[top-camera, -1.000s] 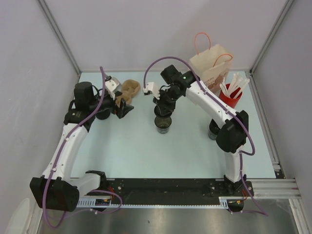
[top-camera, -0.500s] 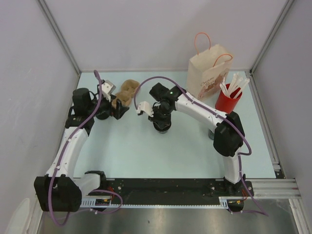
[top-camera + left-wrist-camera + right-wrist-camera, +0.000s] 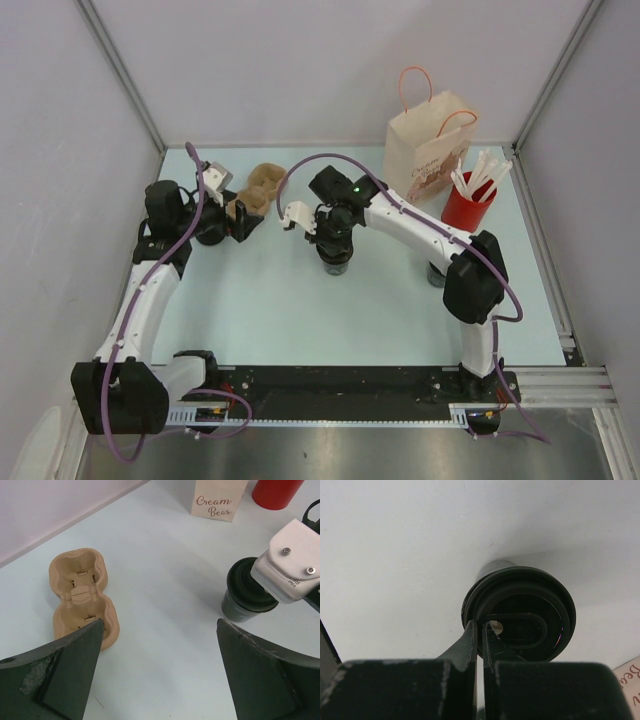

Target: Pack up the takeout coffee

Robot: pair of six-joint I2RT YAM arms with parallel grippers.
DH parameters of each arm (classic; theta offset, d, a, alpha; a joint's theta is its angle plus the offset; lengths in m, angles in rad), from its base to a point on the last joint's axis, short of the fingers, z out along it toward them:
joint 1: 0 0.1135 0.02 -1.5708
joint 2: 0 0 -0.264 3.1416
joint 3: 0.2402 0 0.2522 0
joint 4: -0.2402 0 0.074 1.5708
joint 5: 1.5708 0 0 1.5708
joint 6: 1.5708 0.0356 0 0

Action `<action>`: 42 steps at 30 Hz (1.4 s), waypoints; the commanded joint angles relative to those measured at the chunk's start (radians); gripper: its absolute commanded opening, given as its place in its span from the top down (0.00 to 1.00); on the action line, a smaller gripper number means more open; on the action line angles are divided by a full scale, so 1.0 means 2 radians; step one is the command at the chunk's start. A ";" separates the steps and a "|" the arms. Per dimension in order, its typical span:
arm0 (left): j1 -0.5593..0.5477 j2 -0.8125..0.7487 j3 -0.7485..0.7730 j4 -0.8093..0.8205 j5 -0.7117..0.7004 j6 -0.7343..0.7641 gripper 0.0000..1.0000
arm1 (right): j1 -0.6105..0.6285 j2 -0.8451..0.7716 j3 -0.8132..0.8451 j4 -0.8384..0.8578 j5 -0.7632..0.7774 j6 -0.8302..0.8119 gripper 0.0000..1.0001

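Right gripper (image 3: 480, 630) has moved down, pinched on the near lid rim of the takeout coffee (image 3: 520, 587) below it. Left gripper (image 3: 160, 625) gapes wide.

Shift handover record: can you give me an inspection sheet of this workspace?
Surface: pale blue table, no spills seen.
Job's things: takeout coffee upright, lidded; paper bag standing at the back; cardboard carrier empty.
Clutter: red cup of white sticks; second black cup behind right arm.
End effectors: left end effector open, empty; right end effector shut on the lid's rim.
Cables: purple cable along each arm.
Surroundings: pale walls on three sides.
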 commanded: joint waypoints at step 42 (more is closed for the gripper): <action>0.004 -0.003 -0.011 0.029 0.022 -0.008 0.00 | -0.010 0.002 -0.015 0.000 -0.040 0.002 1.00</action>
